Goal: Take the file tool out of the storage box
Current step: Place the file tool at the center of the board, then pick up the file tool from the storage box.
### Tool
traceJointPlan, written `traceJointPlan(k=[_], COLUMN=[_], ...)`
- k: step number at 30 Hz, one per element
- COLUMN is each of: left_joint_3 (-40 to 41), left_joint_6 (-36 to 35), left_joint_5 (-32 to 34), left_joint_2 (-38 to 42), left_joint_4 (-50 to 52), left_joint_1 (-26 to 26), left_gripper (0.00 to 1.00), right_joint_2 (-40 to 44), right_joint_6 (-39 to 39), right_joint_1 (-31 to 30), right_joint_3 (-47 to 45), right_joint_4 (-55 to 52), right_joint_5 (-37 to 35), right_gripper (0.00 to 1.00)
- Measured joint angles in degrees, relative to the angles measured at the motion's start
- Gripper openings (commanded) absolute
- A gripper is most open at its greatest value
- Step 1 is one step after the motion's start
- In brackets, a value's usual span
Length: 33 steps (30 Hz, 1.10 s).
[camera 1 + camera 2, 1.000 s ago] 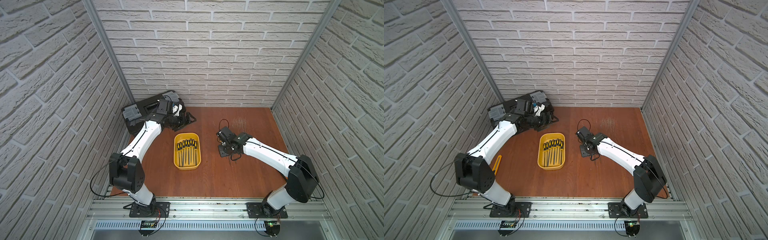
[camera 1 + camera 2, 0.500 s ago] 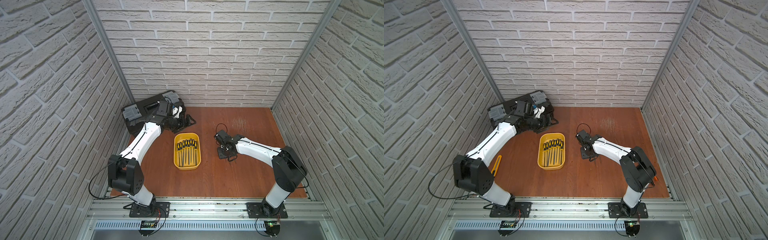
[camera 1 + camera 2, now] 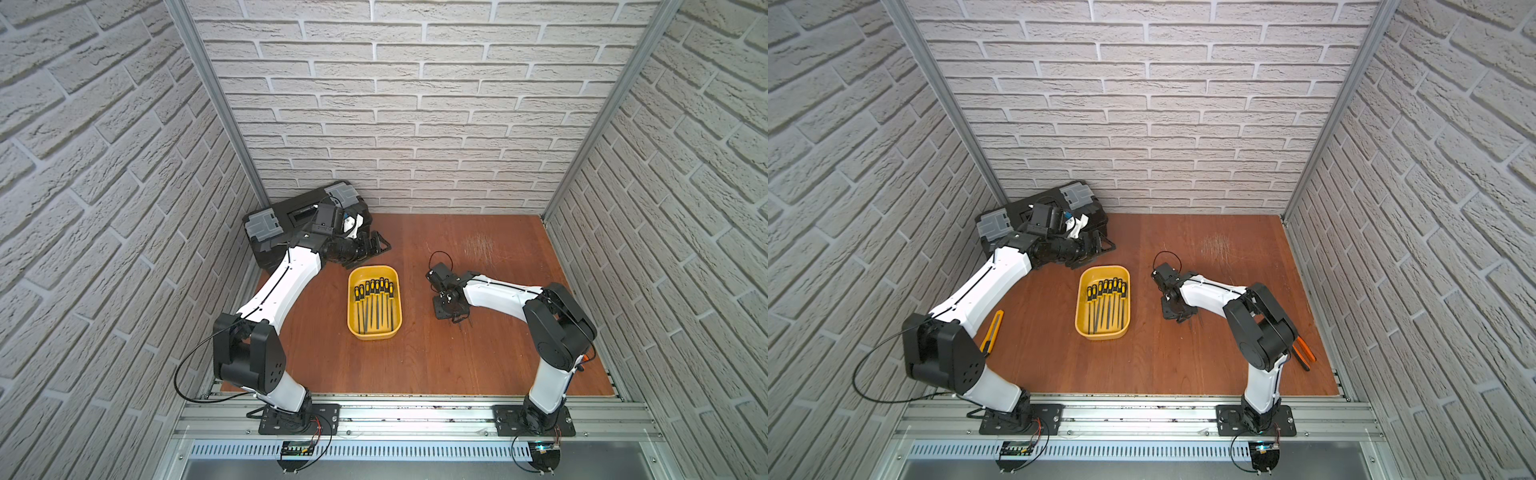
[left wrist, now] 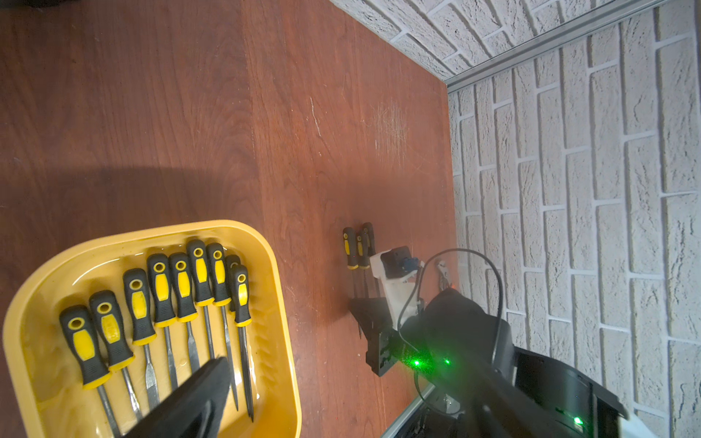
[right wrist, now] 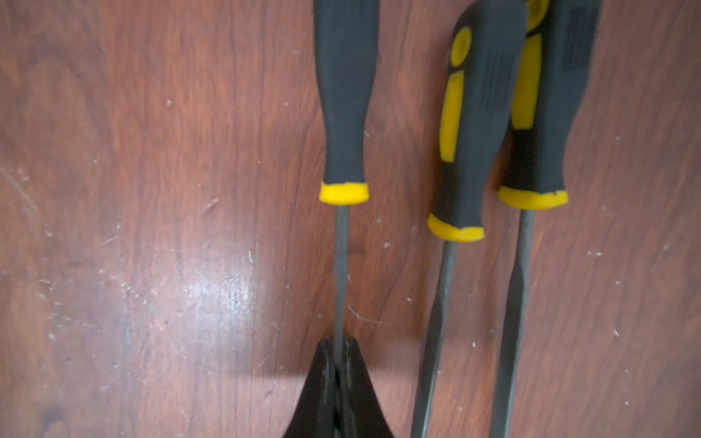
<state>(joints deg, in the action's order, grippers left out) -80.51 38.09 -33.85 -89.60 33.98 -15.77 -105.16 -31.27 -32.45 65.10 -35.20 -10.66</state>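
The yellow storage box (image 3: 374,336) (image 3: 1100,336) sits mid-table and holds several black-and-yellow file tools (image 3: 376,303) (image 4: 182,288) laid side by side. To its right, my right gripper (image 3: 449,309) (image 5: 338,349) points down at the table. It is shut on the thin shaft of one file tool (image 5: 344,94). Two more files (image 5: 478,132) (image 5: 542,113) lie on the wood beside it. In both top views the gripper hides these three. My left gripper (image 3: 374,244) (image 4: 341,417) hangs open and empty behind the box, near the toolbox.
A black toolbox (image 3: 291,216) with grey latches stands in the back left corner. A yellow utility knife (image 3: 992,332) lies by the left arm and orange-handled pliers (image 3: 1304,353) lie by the right wall. Brick walls close three sides.
The right arm's elbow has swung inward, and its gripper has come down to the table, staying shut. The left arm has barely moved.
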Motion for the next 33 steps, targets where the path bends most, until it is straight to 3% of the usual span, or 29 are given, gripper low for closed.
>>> traceJointPlan(k=[5,15,23,33], left_joint_3=[0.0,0.0,0.0,-5.3], left_joint_6=[0.0,0.0,-0.2,-4.2], left_joint_5=[0.1,0.2,0.9,10.2], left_joint_2=[0.0,0.0,0.0,-5.7], left_joint_4=[0.0,0.0,0.8,10.3], left_joint_1=[0.0,0.0,-0.1,-5.1], left_gripper=[0.99,0.99,0.99,0.9], right_joint_2=[0.2,0.7,1.3,14.3], right_joint_6=[-0.5,-1.3,-1.3,1.1], right_joint_1=[0.0,0.1,0.2,0.3], right_joint_3=[-0.3,-1.1,-1.3,-1.6], right_joint_4=[0.3,1.0,0.3,-4.4], right_joint_5=[-0.1,-1.3,-1.6,-1.3], right_gripper=[0.03,0.21,0.22,0.38])
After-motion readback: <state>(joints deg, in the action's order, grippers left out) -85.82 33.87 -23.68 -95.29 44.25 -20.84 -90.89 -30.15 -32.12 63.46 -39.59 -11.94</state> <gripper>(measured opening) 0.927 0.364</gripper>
